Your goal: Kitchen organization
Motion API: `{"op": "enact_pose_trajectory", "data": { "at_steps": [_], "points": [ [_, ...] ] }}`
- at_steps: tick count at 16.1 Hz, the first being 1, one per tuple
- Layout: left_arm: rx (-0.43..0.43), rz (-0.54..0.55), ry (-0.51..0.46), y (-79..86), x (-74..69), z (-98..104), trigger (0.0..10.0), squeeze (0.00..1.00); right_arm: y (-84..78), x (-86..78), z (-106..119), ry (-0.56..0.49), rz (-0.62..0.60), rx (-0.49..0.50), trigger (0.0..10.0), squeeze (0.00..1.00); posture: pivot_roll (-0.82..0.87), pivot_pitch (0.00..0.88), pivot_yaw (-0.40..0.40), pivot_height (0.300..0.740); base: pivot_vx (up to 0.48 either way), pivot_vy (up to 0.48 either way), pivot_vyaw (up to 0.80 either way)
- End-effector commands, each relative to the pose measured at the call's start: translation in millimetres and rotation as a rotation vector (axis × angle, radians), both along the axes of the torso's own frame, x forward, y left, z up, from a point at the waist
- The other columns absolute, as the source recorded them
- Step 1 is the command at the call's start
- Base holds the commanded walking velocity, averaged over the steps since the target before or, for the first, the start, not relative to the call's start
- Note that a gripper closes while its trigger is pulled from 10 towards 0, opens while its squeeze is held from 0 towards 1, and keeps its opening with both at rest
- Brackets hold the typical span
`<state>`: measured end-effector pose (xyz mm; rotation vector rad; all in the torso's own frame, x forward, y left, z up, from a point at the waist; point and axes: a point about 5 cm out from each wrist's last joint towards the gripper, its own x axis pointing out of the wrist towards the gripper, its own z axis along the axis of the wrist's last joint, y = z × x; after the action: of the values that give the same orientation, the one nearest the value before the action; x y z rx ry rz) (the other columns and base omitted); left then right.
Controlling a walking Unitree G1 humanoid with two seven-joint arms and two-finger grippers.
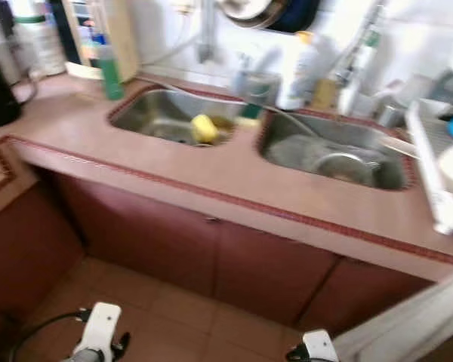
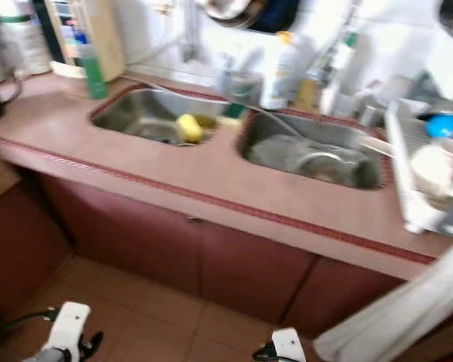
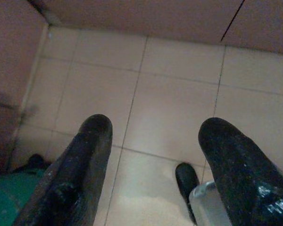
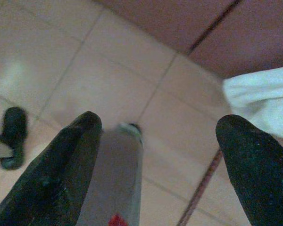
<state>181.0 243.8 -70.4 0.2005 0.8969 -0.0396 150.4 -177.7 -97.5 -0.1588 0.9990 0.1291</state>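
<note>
Here we approach the worktop (image 1: 211,177); both grippers, left (image 3: 153,141) and right (image 4: 155,141), hang low, fingers apart, probably before any reach.

Blurred bottles (image 1: 306,72) behind sink; dish rack (image 1: 438,173) cut off.

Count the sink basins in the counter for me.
2. The left basin holds a yellow sponge; the right basin holds a metal bowl. Both are set side by side in the pink counter.
</note>
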Motion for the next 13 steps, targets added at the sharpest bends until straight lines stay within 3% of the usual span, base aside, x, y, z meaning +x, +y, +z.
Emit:
{"op": "enact_pose_trajectory", "data": {
  "at_steps": [1, 5, 9, 13],
  "points": [
    [-0.018, -0.011, -0.011, -9.4, 4.0, -0.5, 10.0, 0.0, -9.4, -2.8, -0.2, 0.012, -0.01, -0.029, 10.0, 0.0, 0.02, 0.0, -0.011, 0.74, 0.0, -0.48, 0.0],
    [-0.052, 0.036, 0.005, -8.3, -6.7, -5.2, 10.0, 0.0, -11.3, -10.6, -3.0, 0.04, 0.022, -0.048, 10.0, 0.0, 0.04, 0.0, -0.007, 0.74, 0.0, 0.0, 0.0],
    [-0.043, 0.026, 0.068, -5.4, -31.1, -14.6, 10.0, 0.0, -11.1, -22.7, -6.8, 0.06, 0.01, -0.05, 10.0, 0.0, 0.01, 0.02, 0.048, 0.74, 0.0, 0.0, 0.0],
    [-0.055, 0.004, 0.073, -9.8, -36.2, -17.1, 10.0, 0.0, -10.4, -32.1, -9.5, 0.069, -0.007, -0.054, 10.0, 0.0, -0.01, 0.039, 0.065, 0.74, 0.0, 0.0, 0.0]
  ]
}}
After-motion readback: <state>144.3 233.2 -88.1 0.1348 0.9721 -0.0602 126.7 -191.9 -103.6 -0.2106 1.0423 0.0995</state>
